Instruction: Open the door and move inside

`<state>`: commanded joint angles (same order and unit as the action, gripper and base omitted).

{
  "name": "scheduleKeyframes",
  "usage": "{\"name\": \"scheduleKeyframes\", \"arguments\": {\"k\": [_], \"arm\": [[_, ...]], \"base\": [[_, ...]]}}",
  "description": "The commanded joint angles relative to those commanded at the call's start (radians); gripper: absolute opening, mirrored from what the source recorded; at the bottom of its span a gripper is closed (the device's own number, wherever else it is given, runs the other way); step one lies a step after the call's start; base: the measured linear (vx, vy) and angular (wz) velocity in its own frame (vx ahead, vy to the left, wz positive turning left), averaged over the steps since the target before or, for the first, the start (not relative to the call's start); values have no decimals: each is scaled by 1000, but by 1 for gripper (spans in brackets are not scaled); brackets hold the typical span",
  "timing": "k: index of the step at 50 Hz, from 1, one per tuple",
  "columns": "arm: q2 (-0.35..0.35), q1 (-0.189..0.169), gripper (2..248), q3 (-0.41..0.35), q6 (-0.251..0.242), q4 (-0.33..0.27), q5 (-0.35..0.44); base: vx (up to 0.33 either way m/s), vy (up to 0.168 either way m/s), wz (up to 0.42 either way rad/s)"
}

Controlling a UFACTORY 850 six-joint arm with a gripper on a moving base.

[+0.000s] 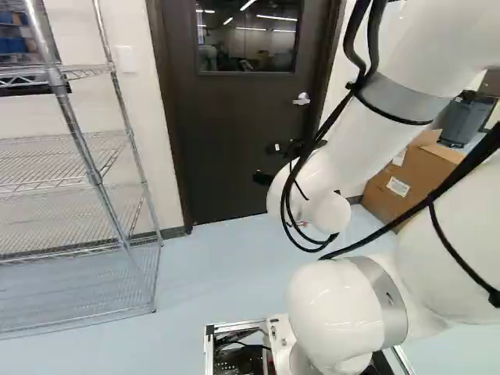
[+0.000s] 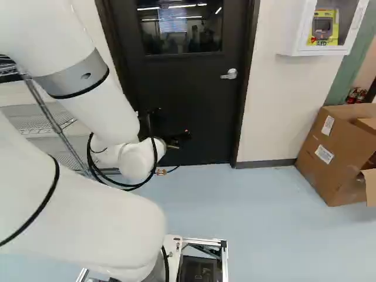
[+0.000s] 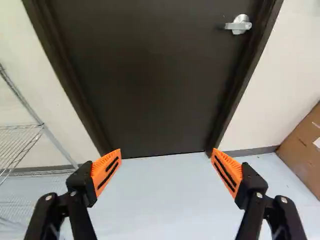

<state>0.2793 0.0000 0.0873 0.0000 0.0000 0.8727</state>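
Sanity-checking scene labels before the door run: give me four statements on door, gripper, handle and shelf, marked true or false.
1. The door stands wide open. False: it is closed in its frame.
2. The gripper is open, holding nothing. True.
3. The door has a lever handle. True.
4. The wire shelf stands on the handle side of the door. False: it is on the opposite side; the cardboard box is on the handle side.

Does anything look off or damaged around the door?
The door is shut, its handle level: nothing odd there. Only the cardboard box, at the right of the right base view, looks untidy, a flap hanging open.
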Motion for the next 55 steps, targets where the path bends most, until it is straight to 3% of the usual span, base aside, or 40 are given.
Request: {"name": "scheduleKeyframes", "arguments": {"k": [12,55], "arm": [[0,0,247,0,0,0,0],[0,0,247,0,0,0,0]], "base": [[270,-45,-240],[282,-1,-35]]}}
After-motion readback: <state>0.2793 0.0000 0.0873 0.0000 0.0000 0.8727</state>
